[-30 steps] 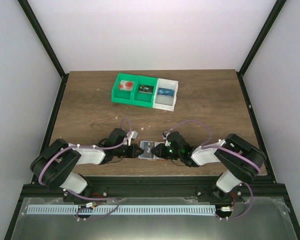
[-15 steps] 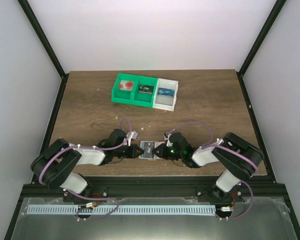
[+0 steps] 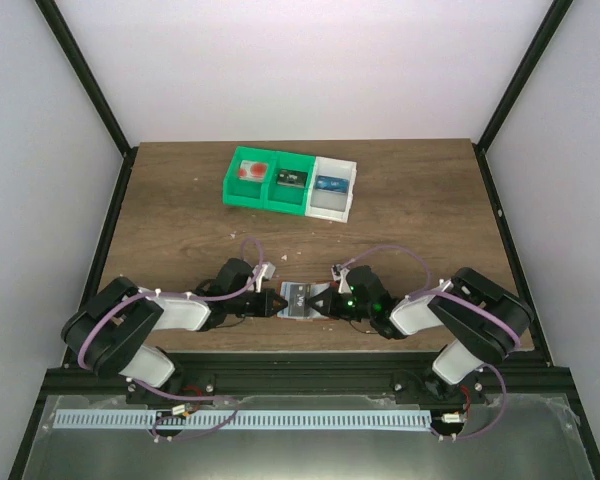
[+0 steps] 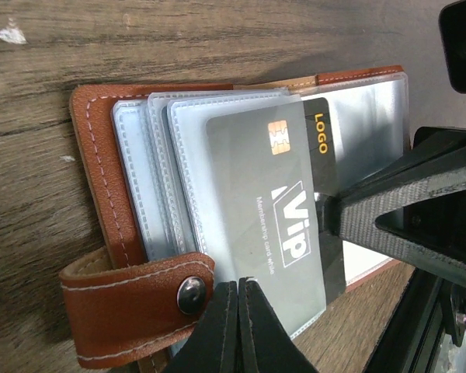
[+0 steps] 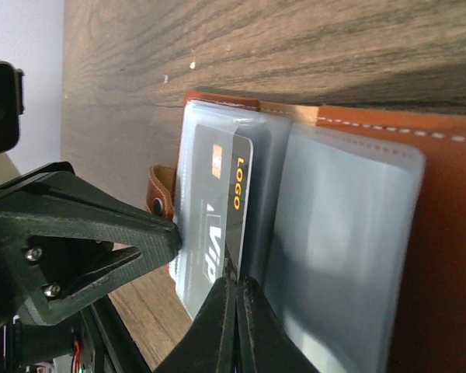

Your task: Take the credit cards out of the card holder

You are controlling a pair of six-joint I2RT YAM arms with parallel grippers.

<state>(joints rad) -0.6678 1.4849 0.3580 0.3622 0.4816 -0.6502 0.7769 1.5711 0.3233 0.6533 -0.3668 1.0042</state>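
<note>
The card holder [image 3: 298, 300] lies open near the front edge, orange-brown outside [image 4: 93, 155], with clear plastic sleeves inside [image 5: 443, 233]. A dark credit card [image 4: 320, 155] printed "VIP" and "LOGO", with a gold chip, sticks partly out of one sleeve; it also shows in the right wrist view [image 5: 231, 202]. My left gripper [image 4: 238, 291] is shut on the sleeve edge beside the snap strap [image 4: 140, 299]. My right gripper [image 5: 238, 286] is shut on the card's exposed edge, opposite the left gripper [image 5: 175, 233]. No blue card shows in the holder.
A row of green and white bins [image 3: 290, 185] stands at the back of the table; its compartments hold a red item [image 3: 250, 172], a dark card [image 3: 292, 180] and a blue card [image 3: 329, 184]. Both arms lie low along the front edge.
My right gripper has drawn back a little to the right, and the card now sticks further out of the sleeve. The left gripper has stayed at the holder's left edge.
</note>
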